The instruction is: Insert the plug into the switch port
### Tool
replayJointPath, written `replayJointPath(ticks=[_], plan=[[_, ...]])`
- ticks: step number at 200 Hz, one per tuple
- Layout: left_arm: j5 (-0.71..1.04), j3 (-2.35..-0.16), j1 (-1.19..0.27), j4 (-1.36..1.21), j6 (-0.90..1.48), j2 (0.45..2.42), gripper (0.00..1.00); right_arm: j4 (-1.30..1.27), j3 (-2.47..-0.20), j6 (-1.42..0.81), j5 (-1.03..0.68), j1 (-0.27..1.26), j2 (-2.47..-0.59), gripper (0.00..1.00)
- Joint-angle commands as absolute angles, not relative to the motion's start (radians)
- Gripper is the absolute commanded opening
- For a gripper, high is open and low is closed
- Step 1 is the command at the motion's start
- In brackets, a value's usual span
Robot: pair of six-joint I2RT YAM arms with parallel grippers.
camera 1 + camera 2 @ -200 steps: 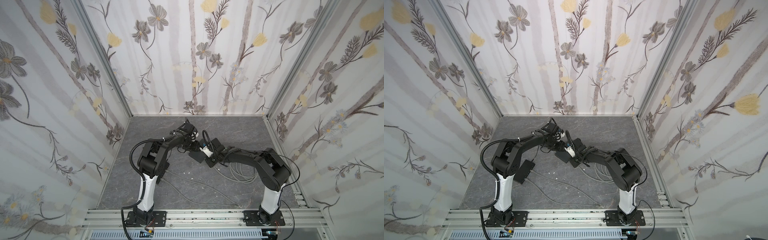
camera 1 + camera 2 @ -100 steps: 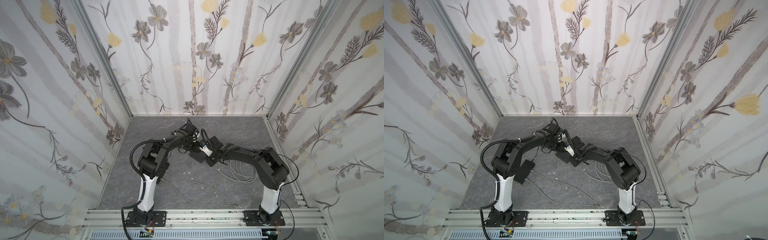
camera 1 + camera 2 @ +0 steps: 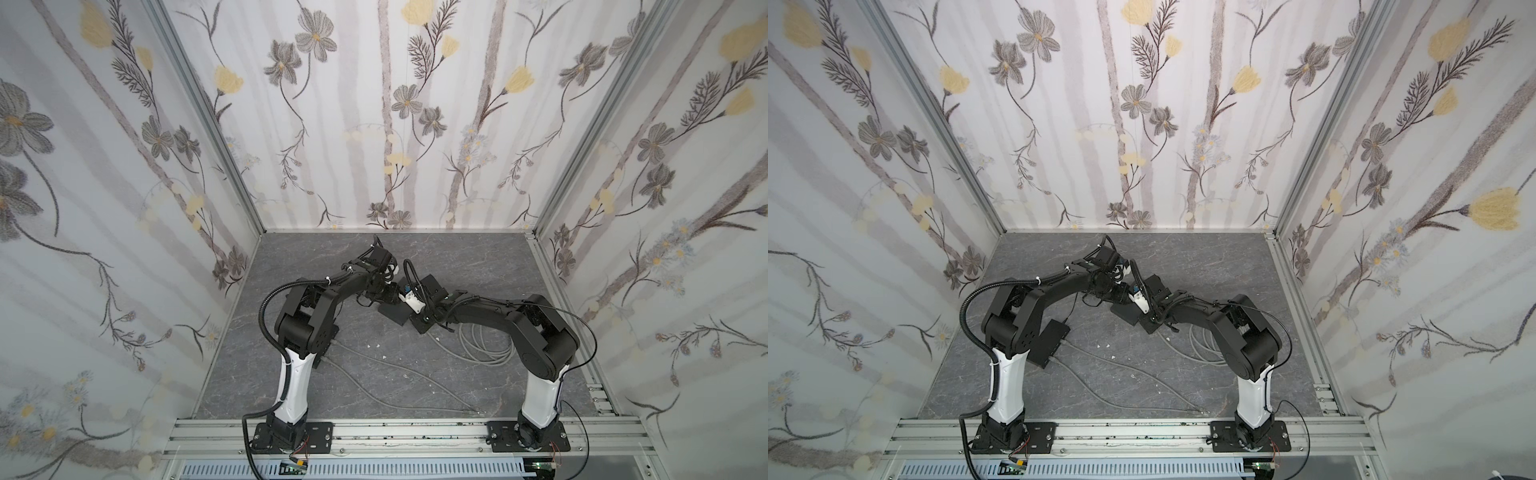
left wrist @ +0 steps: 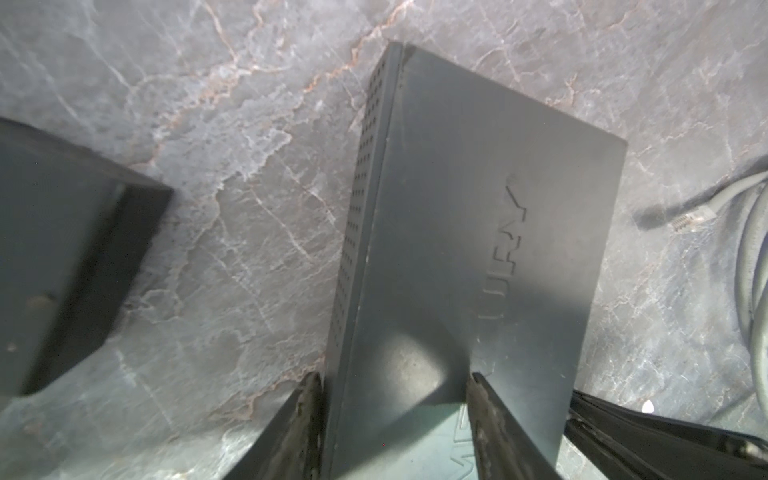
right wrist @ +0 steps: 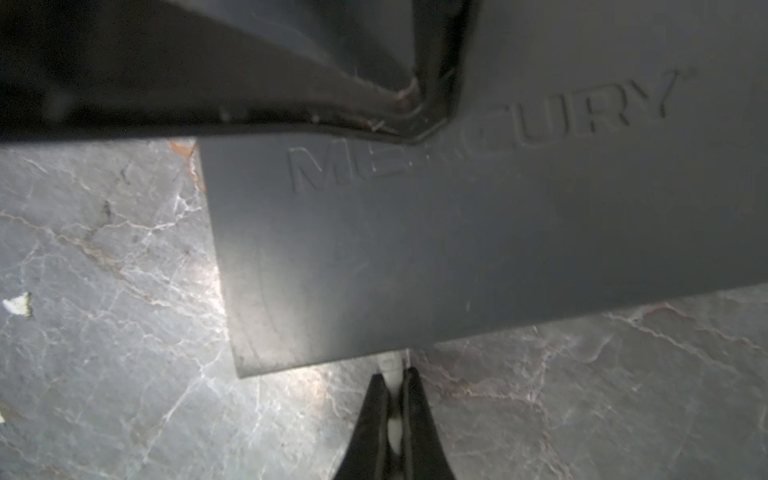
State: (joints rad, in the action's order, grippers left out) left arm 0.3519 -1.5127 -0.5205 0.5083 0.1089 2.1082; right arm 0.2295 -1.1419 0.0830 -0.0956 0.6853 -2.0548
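Two arms, left arm (image 3: pixel 330 291) and right arm (image 3: pixel 490 309), meet mid-desk (image 3: pixel 457 262) over the black switch (image 3: pixel 395 319) in both top views. Fingertips are too small to read there. Second black box (image 3: pixel 1052 343) sits beside the left arm's upright with grey cables running out of it. Cable coil (image 3: pixel 1204 349) lies under the right arm. Left wrist: left fingers (image 4: pixel 307 419) stand roughly half open, straddling one long edge of the switch, one beside the vented side, one over the top face. They're not clamped on anything I can see. Spare plug (image 4: pixel 690 218) lies on the desk near the switch's far corner, not touching. Right wrist: right fingers (image 5: pixel 374 419) are pinched tight on the pale plug (image 5: pixel 390 365). Its tip meets the switch's long edge that runs along the MERCURY lettering. Can't tell if it's seated in a port, that face is hidden.
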Motion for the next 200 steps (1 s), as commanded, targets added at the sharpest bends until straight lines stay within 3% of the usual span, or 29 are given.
replayJointPath(ticks=[1, 200], plan=[[0.633, -1.503, -0.558, 0.652, 0.132, 2.111, 0.54, -0.187, -1.192, 0.079, -0.101, 0.69, -2.033, 0.0], [0.628, -1.51, -0.557, 0.65, 0.133, 2.12, 0.54, -0.175, -1.206, 0.052, -0.127, 0.697, -2.088, 0.0]])
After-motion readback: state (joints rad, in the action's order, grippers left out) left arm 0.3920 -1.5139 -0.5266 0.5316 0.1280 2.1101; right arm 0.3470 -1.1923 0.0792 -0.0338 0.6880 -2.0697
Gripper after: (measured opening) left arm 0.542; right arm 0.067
